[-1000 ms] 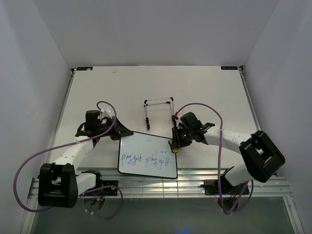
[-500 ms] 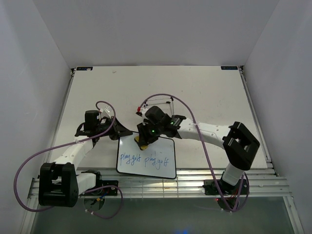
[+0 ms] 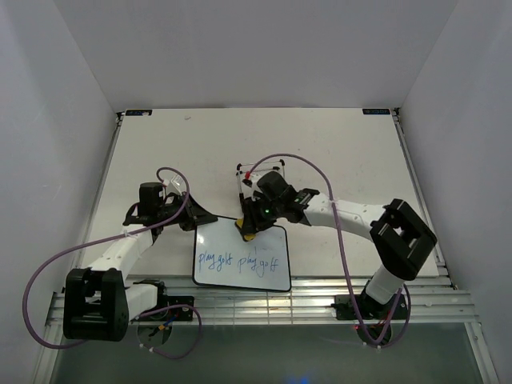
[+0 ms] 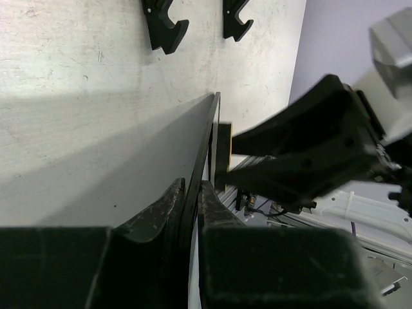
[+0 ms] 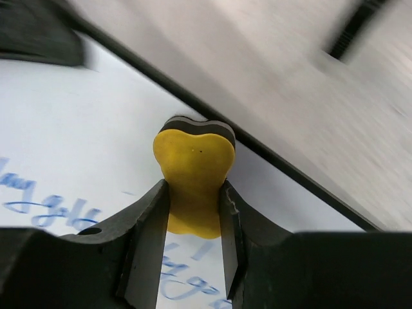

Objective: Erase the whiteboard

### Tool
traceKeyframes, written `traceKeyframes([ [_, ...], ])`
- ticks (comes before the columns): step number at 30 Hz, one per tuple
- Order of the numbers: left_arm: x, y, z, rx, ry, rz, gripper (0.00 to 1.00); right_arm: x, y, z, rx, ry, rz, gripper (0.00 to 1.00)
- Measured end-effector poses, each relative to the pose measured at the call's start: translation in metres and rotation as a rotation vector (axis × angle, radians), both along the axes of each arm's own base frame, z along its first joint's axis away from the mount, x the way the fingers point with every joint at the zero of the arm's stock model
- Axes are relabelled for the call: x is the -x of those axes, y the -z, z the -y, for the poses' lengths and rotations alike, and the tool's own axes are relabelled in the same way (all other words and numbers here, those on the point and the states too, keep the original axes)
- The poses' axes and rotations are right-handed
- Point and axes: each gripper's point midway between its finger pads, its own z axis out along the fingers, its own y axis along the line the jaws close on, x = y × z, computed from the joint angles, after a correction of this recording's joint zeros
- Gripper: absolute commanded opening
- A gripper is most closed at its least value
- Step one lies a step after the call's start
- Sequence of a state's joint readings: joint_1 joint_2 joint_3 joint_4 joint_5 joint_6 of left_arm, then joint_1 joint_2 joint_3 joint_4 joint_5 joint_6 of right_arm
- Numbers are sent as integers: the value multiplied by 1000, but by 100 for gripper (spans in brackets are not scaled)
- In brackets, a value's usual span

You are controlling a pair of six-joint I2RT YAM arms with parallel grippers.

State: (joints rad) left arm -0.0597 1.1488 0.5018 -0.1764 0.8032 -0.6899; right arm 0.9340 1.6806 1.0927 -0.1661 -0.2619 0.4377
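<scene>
Whiteboard (image 3: 240, 256) with blue writing, mid-width by the table's (image 3: 344, 144) near edge, its far left corner pinched by the left gripper (image 3: 198, 219); right gripper (image 5: 193, 199) clamps a yellow eraser (image 5: 193, 161) against the board's far edge; wire stand (image 3: 239, 184) just beyond; bare table toward the far corners.

Robot lab: plain white booth (image 3: 256, 48) around table (image 3: 344, 152).

Edge-on whiteboard (image 4: 207, 136) in left pincer (image 4: 191, 194)
</scene>
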Motion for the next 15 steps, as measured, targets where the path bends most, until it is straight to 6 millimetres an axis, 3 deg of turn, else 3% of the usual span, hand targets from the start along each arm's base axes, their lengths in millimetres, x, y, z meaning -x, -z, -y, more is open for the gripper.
traceKeyframes([
  [6,1,-4,0,-10,-12,10,0,-14,40,82,63,168,-41,31],
  [8,1,-5,0,-13,-17,12,0,-15,50,101,79,208,-57,31],
  [15,2,-5,0,-16,-22,9,0,-15,53,107,66,210,-35,31],
])
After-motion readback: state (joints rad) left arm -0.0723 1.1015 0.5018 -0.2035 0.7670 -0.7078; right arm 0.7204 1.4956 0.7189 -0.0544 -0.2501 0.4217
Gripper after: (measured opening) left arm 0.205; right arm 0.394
